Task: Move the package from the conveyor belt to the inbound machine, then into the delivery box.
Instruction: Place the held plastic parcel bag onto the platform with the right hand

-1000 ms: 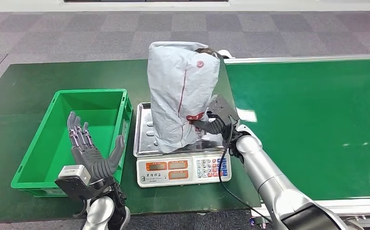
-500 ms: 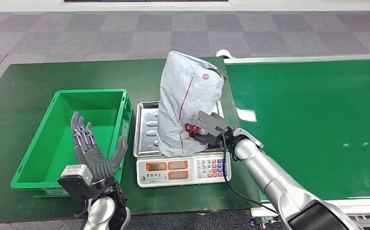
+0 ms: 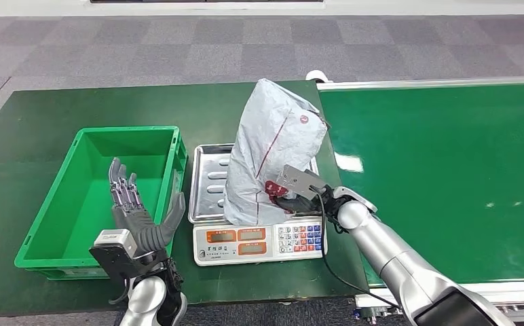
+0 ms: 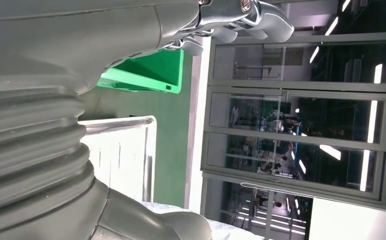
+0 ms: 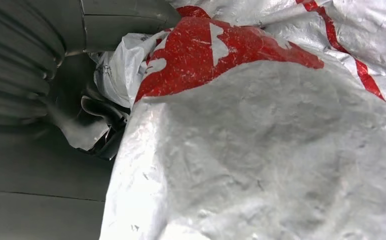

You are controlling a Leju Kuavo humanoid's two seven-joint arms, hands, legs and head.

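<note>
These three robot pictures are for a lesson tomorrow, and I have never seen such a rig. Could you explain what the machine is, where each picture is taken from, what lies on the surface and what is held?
The machine is a humanoid robot with two silver arms, each ending in a robot hand. The wide picture is its head view, looking down at a dark green table. On it stand a green crate and a weighing scale with a steel tray; a bright green conveyor belt runs on the right. The right robot hand grips a grey package with red markings, standing upright on the scale tray. The left robot hand is held open, fingers spread, by the crate's near corner. The other two pictures come from cameras at the wrists and are turned. The right wrist view is pressed close to the package; the left wrist view looks past its own grey cover to the crate and glass walls.
</note>
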